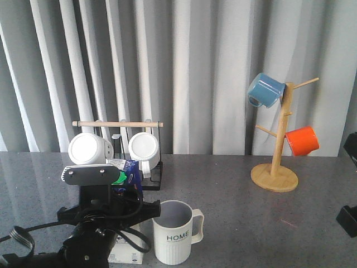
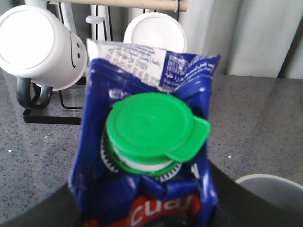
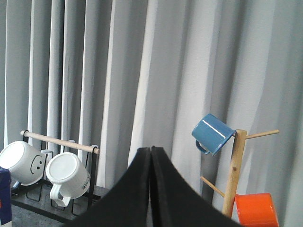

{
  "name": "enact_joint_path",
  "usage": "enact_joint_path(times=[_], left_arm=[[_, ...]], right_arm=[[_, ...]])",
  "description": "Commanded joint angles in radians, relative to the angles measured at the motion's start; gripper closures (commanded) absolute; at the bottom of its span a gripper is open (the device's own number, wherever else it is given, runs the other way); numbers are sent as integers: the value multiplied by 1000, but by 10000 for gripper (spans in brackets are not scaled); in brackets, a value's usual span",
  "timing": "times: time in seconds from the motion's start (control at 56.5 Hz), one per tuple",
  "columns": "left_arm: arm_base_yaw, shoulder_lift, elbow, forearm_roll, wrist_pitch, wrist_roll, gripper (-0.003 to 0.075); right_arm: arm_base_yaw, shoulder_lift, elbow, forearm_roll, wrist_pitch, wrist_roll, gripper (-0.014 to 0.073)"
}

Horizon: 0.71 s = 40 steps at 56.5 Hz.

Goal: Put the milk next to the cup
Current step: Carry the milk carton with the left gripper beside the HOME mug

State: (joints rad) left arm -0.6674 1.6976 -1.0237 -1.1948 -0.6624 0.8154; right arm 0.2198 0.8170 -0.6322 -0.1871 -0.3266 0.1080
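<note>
**Op A:** Milk (image 1: pixel 129 174) first, from the front view: it stands near the desk's (image 1: pixel 234 223) front-left corner, just beside the cup (image 1: pixel 174 231), mostly hidden behind my left claw (image 1: pixel 106 223). I can't tell from here whether the two touch.

**Op B:** Is the claw on it?

**Op A:** I judge so. In the left wrist view the milk (image 2: pixel 147 156) fills the picture with its green cap (image 2: pixel 151 130) and creased gable top, and the dark claw fingers sit around its lower part, so I'd call that claw closed on the carton. The fingers themselves are in sight.

**Op B:** Handling?

**Op A:** Thin card, soft at the gable. I'd guess it dents under a hard squeeze and is top-heavy if full. Hold the flat walls at mid-height, never the cap.

**Op B:** Anything inside the cup?

**Op A:** The cup (image 2: pixel 272 191) shows only a rim there; from the front its inside looks empty.

**Op B:** Right wrist view?

**Op A:** Right claw (image 3: pixel 151 189) pinched fully together, holding nothing, well away. White mugs (image 3: pixel 68 177) on the rack; blue mug (image 3: pixel 212 133) and orange mug (image 3: pixel 255 208) on the wooden tree.
</note>
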Motion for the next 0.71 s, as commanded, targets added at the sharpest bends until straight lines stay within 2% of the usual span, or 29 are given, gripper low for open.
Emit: enact_joint_path(times=[0.0,0.691], left_arm=[[-4,-25,-30,27,-56,0,727],[-3,-10,-30,27,-79,0,725]], right_arm=[[-5,-6,-27,-4,-69,-8,602],[-5,-6,-27,-4,-68,-7,602]])
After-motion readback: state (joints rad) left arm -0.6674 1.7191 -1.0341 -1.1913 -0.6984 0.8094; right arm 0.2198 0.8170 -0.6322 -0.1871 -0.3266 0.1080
